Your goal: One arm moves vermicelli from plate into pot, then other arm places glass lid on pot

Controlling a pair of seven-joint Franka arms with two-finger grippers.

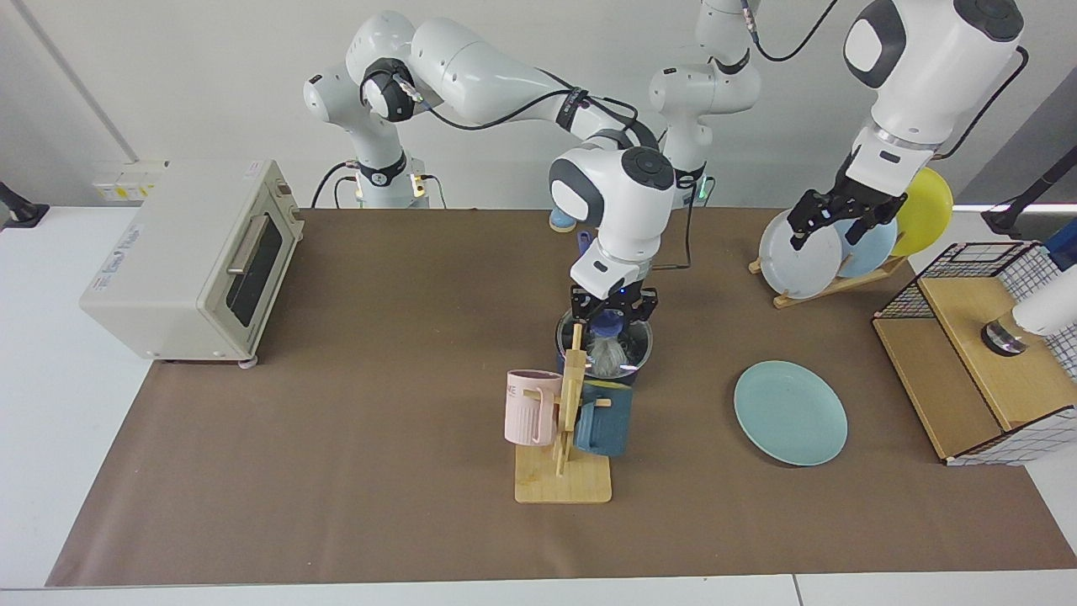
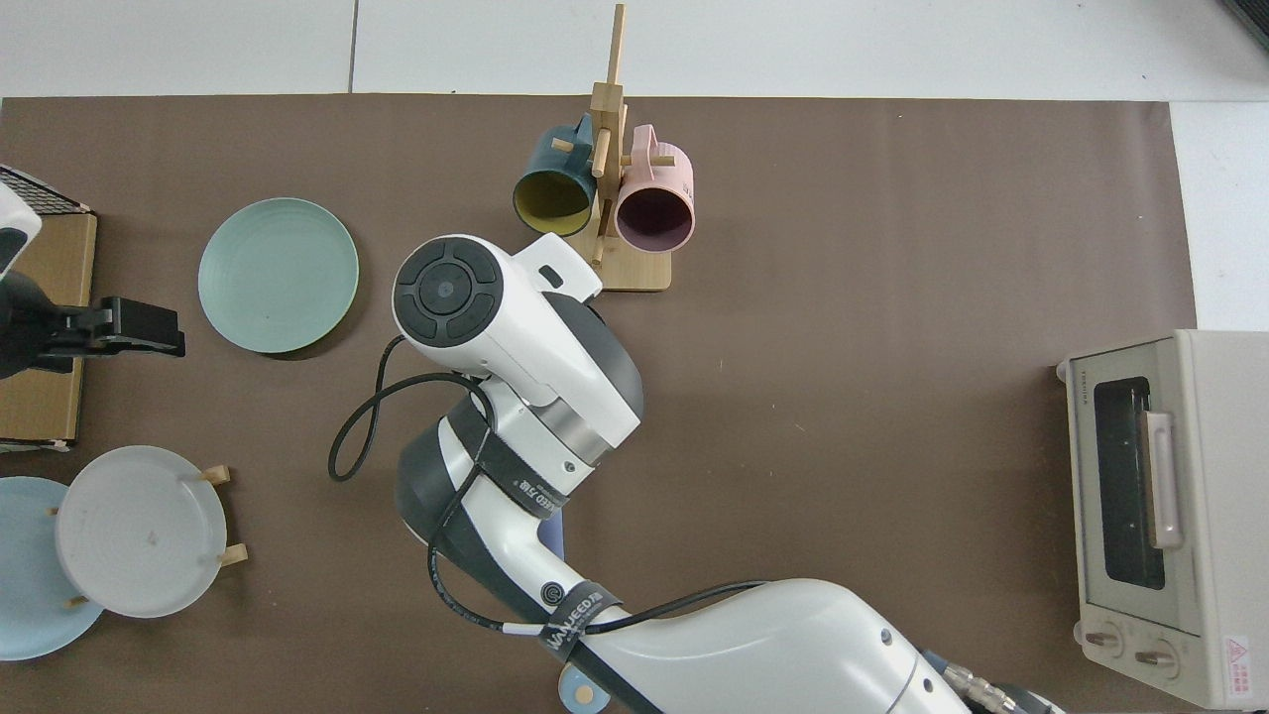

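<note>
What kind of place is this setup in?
Probably a robotics lab staged as a kitchen: two Franka arms at a table with a brown mat, a toaster oven, a mug tree and a plate rack.

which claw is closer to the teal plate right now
Left. The left claw hangs high between the dish rack and the teal plate. The right claw is farther off, at the glass lid on the pot.

Mug rack (image 1: 565, 421) just in front of the pot (image 1: 602, 349), open mat (image 1: 362, 404) beside
</note>
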